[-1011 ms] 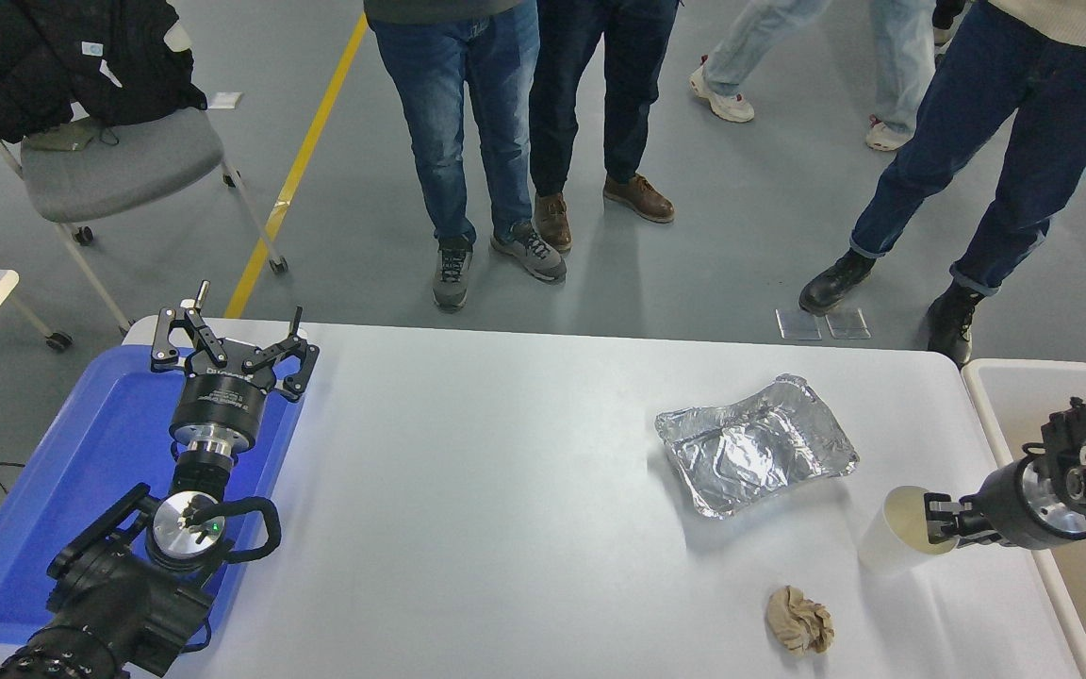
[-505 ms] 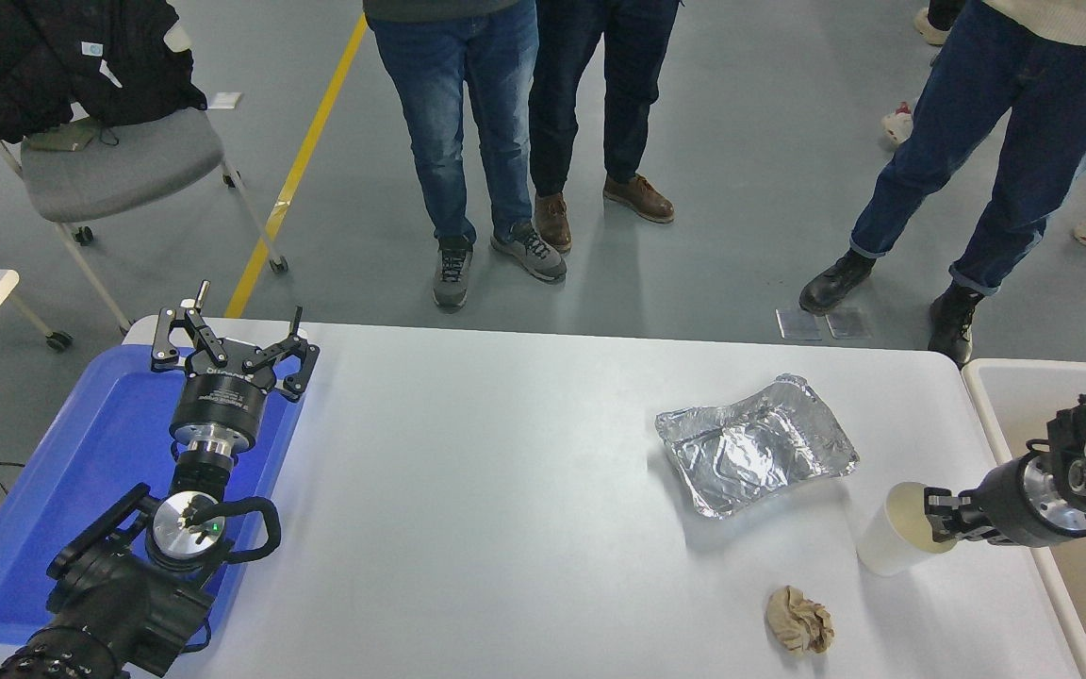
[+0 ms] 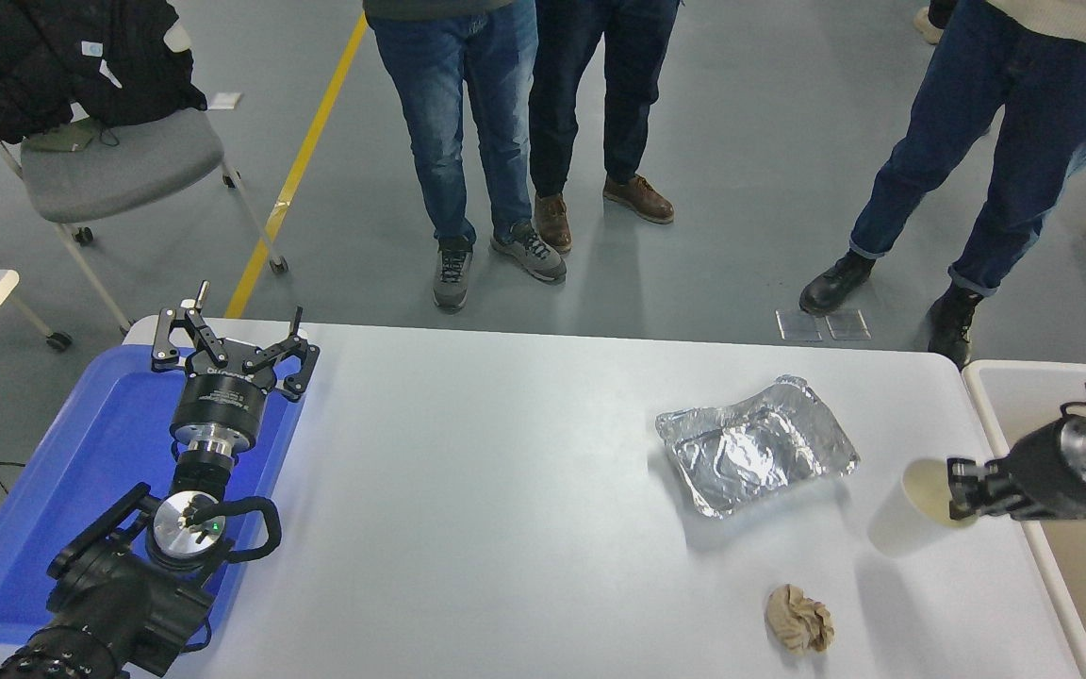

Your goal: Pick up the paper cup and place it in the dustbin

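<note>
The white paper cup (image 3: 906,514) hangs tilted above the table's right side, its cream inside facing up. My right gripper (image 3: 960,490) comes in from the right edge and is shut on the cup's rim, one finger inside the cup. The dustbin (image 3: 991,401), with an off-white rim and beige inside, stands just off the table's right end, close to the cup's right. My left gripper (image 3: 234,344) is parked open over the blue tray at the left.
A crumpled silver foil tray (image 3: 755,445) lies left of the cup. A tan paper wad (image 3: 798,618) lies near the front edge below it. A flat blue tray (image 3: 81,471) sits at the left. Several people stand beyond the far edge.
My right gripper has lifted the cup off the table and carried it a little up and right, toward the dustbin. The left arm has not moved.
</note>
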Motion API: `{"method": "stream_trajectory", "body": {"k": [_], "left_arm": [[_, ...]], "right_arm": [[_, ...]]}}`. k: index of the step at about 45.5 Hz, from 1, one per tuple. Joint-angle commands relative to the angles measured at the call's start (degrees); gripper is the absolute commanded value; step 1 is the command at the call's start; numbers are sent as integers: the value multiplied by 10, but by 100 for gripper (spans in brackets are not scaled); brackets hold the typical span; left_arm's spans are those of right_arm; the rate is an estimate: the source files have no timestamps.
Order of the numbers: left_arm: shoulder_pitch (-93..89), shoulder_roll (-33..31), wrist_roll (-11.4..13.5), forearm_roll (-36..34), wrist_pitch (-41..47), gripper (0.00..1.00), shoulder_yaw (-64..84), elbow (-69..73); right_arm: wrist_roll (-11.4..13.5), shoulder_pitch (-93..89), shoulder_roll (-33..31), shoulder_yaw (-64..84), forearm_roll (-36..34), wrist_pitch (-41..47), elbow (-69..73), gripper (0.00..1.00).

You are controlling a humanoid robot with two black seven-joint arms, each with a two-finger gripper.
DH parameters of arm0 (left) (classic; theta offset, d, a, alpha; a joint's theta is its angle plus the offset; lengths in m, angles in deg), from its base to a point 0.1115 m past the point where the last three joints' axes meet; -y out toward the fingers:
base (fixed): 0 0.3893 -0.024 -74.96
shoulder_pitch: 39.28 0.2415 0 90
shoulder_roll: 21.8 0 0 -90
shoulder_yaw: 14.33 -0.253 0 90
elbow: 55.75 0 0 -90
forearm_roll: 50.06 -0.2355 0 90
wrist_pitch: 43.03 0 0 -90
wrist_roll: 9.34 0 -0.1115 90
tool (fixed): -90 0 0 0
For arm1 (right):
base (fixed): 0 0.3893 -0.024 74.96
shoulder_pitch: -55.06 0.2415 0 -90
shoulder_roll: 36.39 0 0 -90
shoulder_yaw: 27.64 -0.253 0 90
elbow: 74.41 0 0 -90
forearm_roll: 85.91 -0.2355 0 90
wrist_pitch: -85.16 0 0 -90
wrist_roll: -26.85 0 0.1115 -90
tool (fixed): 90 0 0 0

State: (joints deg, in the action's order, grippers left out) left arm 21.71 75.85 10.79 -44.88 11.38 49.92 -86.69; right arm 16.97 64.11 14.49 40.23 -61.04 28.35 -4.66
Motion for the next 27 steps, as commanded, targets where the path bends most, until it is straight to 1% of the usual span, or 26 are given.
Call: {"method": "stream_trajectory", "body": {"k": [1, 3, 27], "left_arm": [[0, 0, 0, 0, 0, 100, 0, 0], [0, 0, 0, 0, 0, 100, 0, 0], [0, 0, 0, 0, 0, 100, 0, 0]], "right_arm": [[-1, 147, -8, 61, 4, 106, 47, 0], [-1, 172, -8, 73, 4, 118, 53, 0], [0, 368, -2, 125, 4, 118, 57, 0]]}}
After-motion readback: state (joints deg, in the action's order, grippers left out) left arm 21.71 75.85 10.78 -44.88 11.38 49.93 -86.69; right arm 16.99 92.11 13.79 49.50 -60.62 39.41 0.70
